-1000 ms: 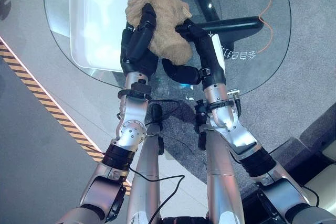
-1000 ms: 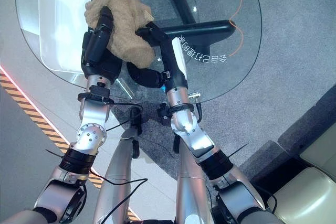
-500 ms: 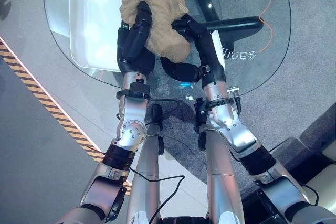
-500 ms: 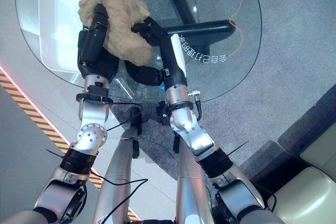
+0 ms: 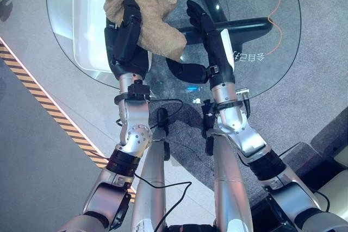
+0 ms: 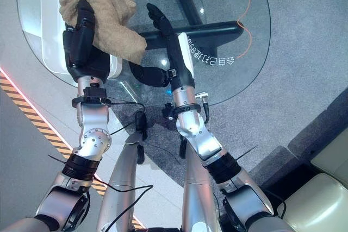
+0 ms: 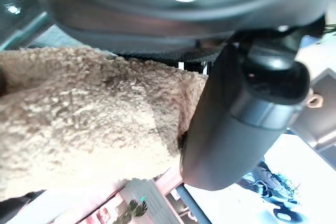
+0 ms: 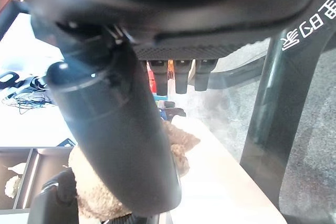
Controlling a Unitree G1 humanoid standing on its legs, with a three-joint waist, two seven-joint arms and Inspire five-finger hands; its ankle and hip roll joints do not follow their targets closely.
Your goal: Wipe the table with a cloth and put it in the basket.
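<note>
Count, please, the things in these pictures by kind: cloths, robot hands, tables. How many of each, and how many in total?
Cloth: 1, tan, gripped by the left robot hand
Robot hands: 2, left robot hand and right robot hand, which is open beside the cloth
Glass table: 1
Total: 4

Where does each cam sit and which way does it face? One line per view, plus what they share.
Left eye view: on the head, looking down at the glass table; both arms enter from below, left hand gripping the tan cloth, right hand open beside it.
Right eye view: same scene, seen slightly to the side.
Left wrist view: on the left wrist, looking along the hand; thumb against the cloth.
Right wrist view: on the right wrist, thumb close, straight fingers beyond.
Shared: cloth and table.
</note>
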